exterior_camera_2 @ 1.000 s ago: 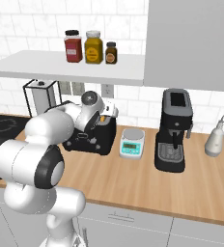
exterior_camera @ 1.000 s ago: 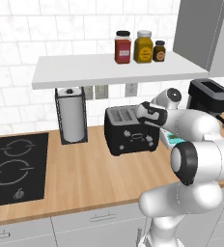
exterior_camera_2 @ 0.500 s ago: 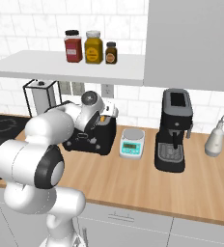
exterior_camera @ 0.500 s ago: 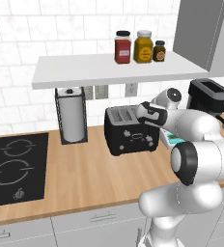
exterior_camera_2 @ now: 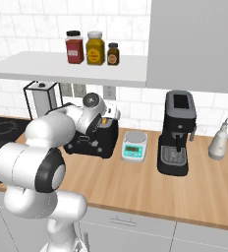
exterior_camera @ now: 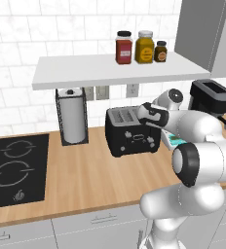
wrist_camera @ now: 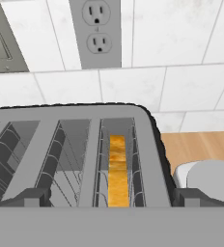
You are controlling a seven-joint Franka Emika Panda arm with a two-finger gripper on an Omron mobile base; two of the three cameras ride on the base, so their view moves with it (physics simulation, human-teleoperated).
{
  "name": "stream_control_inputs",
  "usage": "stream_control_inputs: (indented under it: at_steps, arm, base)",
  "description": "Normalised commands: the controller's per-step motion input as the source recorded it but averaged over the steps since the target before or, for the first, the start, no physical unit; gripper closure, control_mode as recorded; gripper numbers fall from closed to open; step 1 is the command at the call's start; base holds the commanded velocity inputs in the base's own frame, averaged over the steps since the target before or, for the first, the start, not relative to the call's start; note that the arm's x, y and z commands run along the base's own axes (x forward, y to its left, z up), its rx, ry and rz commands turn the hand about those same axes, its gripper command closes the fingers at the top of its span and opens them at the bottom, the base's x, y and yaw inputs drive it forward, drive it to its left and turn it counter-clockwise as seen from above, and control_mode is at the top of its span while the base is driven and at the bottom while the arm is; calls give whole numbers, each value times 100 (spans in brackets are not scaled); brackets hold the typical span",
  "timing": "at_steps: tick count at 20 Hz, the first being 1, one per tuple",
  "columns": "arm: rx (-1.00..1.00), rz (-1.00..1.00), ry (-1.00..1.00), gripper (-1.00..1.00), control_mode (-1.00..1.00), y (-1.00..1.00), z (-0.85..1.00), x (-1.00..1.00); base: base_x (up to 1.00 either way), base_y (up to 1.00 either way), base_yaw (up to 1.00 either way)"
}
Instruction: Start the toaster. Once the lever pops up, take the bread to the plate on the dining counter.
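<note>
The black toaster (exterior_camera: 129, 137) stands on the wood counter under the shelf, also seen in the right base view (exterior_camera_2: 92, 143). My gripper (exterior_camera: 147, 114) hovers just above its right end, jaws open and holding nothing. In the hand view the toaster (wrist_camera: 150, 144) lies right below, and the golden-brown bread (wrist_camera: 117, 166) stands sunk in the rightmost slot. My gripper (wrist_camera: 111, 197) straddles that slot, one dark fingertip (wrist_camera: 34, 196) on each side of it. The plate and the dining counter are out of view.
A paper towel holder (exterior_camera: 72, 116) stands left of the toaster, and a stovetop (exterior_camera: 15, 165) lies further left. Right of the toaster are a small scale (exterior_camera_2: 134, 146), a black coffee machine (exterior_camera_2: 177, 133) and a pale bottle (exterior_camera_2: 218, 140). The shelf (exterior_camera: 110, 68) with jars hangs close overhead.
</note>
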Motion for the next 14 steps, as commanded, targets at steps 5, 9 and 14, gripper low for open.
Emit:
stream_control_inputs:
  at_steps: [5, 9, 14]
  arm:
    - [0, 0, 0, -100, -100, 0, 0, 0]
    - [0, 0, 0, -100, -100, 0, 0, 0]
    - [0, 0, 0, -100, -100, 0, 0, 0]
  base:
    - [0, 0, 0]
    - [0, 0, 0]
    - [0, 0, 0]
